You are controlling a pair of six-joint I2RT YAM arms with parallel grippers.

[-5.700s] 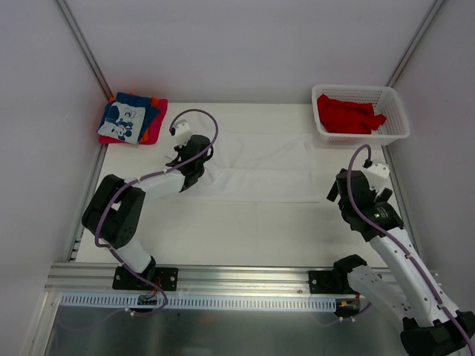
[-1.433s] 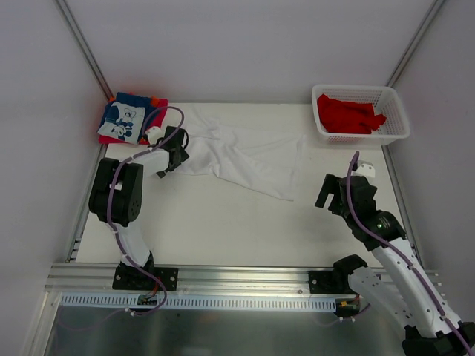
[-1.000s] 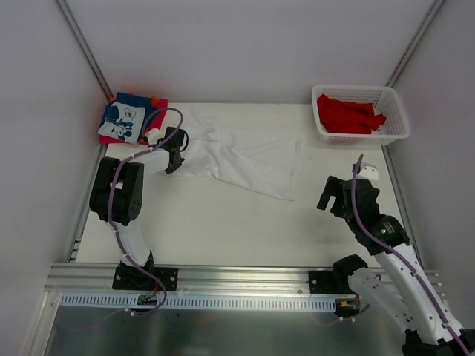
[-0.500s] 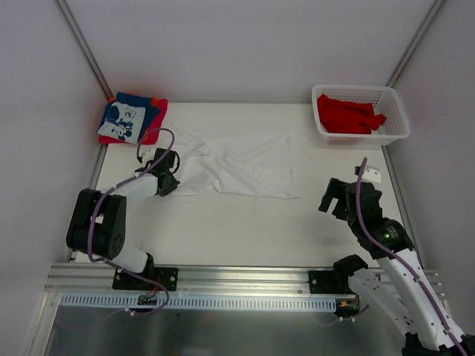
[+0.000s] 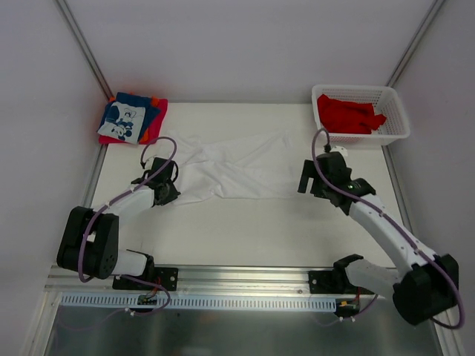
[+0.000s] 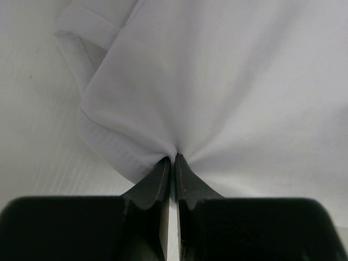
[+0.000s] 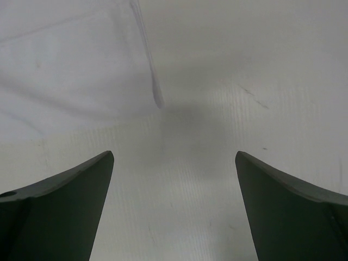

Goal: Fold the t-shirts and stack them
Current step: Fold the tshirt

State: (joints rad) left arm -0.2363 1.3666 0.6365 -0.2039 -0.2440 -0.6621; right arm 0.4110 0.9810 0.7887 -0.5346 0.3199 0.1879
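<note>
The left jaws are pinched tight on the left edge of the white t-shirt (image 6: 228,81), and cloth fans out from the pinch. Since half a second ago they have drawn that edge slightly nearer across the table (image 5: 245,230). The right jaws, wide apart, have swung in from the right side and now hang over bare table just off the shirt's right hem. The folded stack (image 5: 132,119) lies at the far left corner. Red t-shirts (image 5: 347,115) fill the basket (image 5: 364,137) at the far right, both apart from the arms.
</note>
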